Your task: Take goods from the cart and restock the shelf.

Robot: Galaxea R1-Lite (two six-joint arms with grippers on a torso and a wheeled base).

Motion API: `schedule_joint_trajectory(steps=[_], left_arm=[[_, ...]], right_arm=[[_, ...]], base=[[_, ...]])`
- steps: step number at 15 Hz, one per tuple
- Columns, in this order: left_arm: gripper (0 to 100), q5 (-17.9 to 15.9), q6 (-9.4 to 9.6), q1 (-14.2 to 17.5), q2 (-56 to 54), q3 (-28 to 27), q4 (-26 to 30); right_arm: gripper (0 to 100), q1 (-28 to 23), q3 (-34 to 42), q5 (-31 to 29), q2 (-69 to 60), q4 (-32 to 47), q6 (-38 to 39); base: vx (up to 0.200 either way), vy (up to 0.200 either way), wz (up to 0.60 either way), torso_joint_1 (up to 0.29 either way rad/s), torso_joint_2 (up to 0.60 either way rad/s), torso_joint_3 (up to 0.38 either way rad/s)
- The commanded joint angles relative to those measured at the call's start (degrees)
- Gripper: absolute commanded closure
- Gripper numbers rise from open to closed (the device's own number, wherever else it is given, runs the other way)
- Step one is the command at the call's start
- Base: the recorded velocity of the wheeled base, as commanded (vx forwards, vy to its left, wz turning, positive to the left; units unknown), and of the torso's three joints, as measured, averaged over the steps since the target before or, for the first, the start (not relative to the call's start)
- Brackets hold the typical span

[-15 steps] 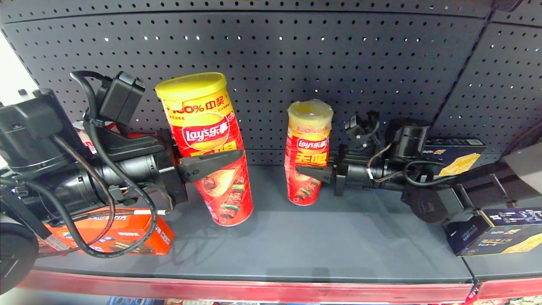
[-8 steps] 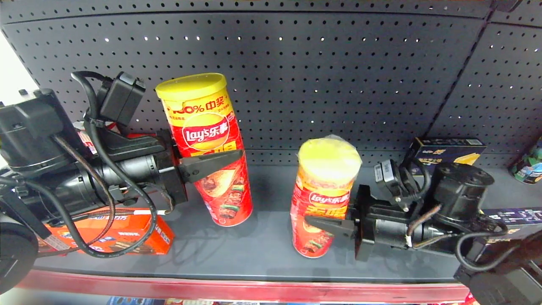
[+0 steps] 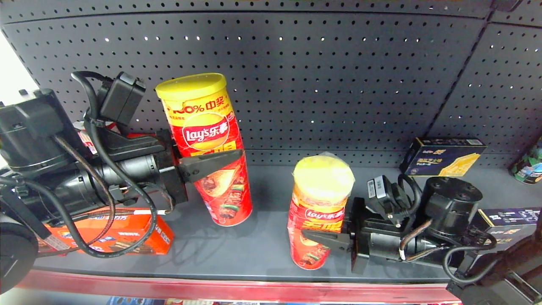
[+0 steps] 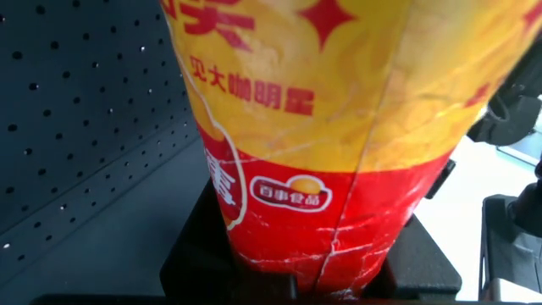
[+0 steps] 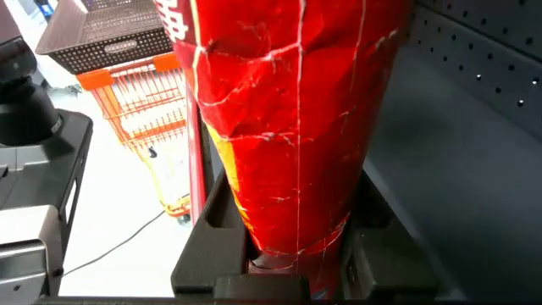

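Note:
My left gripper is shut on a tall red and yellow chips can with a yellow lid. The can tilts slightly, its base down at the grey shelf. In the left wrist view the can sits between the jaws. My right gripper is shut on a smaller chips can, upright near the shelf's front edge. Whether its base touches the shelf is unclear. In the right wrist view that can is held between the jaws.
An orange box lies at the shelf's left under my left arm. Dark blue boxes sit at the back right and the right edge. A pegboard wall backs the shelf. An orange cart stands behind.
My right gripper has carried the smaller can from the back of the shelf forward to near the front edge. The left gripper and its can have stayed still.

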Motion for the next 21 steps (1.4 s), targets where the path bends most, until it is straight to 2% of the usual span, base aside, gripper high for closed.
schedule_joint_trajectory(steps=[1, 9, 10, 14, 17, 19, 21], left_arm=[[100, -0.02, -0.01, -0.01, 0.06, 0.03, -0.05], [100, -0.02, -0.01, -0.01, -0.03, 0.11, -0.14], [100, -0.02, -0.01, -0.01, -0.12, 0.11, -0.14], [100, -0.02, -0.01, -0.01, -0.2, 0.11, -0.14], [100, -0.02, -0.01, -0.01, -0.56, 0.2, -0.14], [100, -0.02, -0.01, -0.01, -0.56, 0.11, -0.14], [100, -0.02, -0.01, -0.01, -1.08, 0.11, -0.14]], right_arm=[[100, 0.0, -0.66, 0.33, 1.77, -0.1, -0.01], [100, -0.61, -0.4, 0.6, 2.39, -0.36, -0.37], [0, -0.61, -0.31, 0.42, 2.3, -0.45, -0.45], [0, -1.67, 1.45, 0.16, 0.01, -0.71, -0.37], [0, -3.87, 5.75, -0.2, -5.87, -0.71, -0.19], [0, -7.56, 10.15, -0.11, -11.94, -0.45, -0.19], [0, -14.41, 15.07, -0.2, -21.34, 0.17, -0.01]], base=[[0.0, 0.0, 0.0, 0.0, 0.0, 0.0], [0.0, 0.0, 0.0, 0.0, 0.0, 0.0], [0.0, 0.0, 0.0, 0.0, 0.0, 0.0], [0.0, 0.0, 0.0, 0.0, 0.0, 0.0], [0.0, 0.0, 0.0, 0.0, 0.0, 0.0], [0.0, 0.0, 0.0, 0.0, 0.0, 0.0], [0.0, 0.0, 0.0, 0.0, 0.0, 0.0]])
